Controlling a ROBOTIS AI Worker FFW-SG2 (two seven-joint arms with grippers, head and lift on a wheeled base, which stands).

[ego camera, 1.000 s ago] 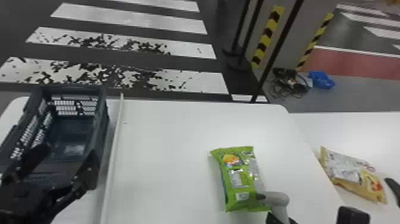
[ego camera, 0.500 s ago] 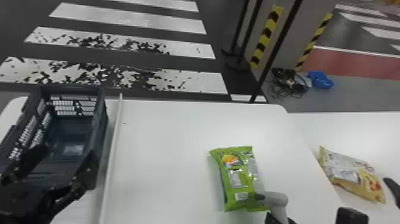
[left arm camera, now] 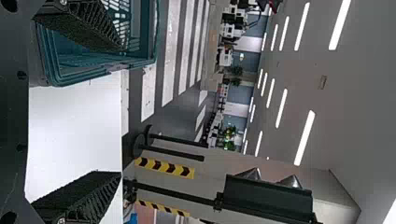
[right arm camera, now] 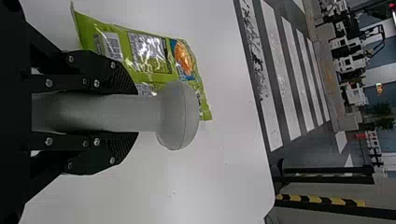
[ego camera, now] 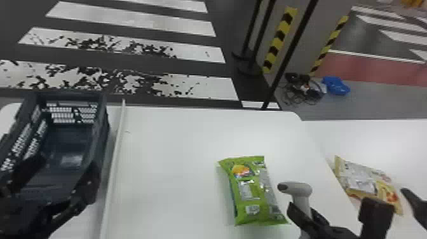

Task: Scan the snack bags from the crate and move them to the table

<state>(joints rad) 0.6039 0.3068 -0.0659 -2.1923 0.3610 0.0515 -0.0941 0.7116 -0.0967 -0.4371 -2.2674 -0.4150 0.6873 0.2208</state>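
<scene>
Snack bag (ego camera: pixel 251 194) lies toward table's (ego camera: pixel 174 159) right edge. Your right gripper (ego camera: pixel 305 212) grasps the scanner (ego camera: pixel 297 188), your left gripper (ego camera: pixel 63 167) is released.

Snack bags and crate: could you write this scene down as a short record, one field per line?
green snack bag: lying on the white table
yellow snack bag: lying farther to the robot's right
crate: open-topped, on the robot's left
left end effector: at the crate, fingers apart, holding nothing
right end effector: gripping the grey scanner by its handle
scanner position: head up, close by the green bag
</scene>
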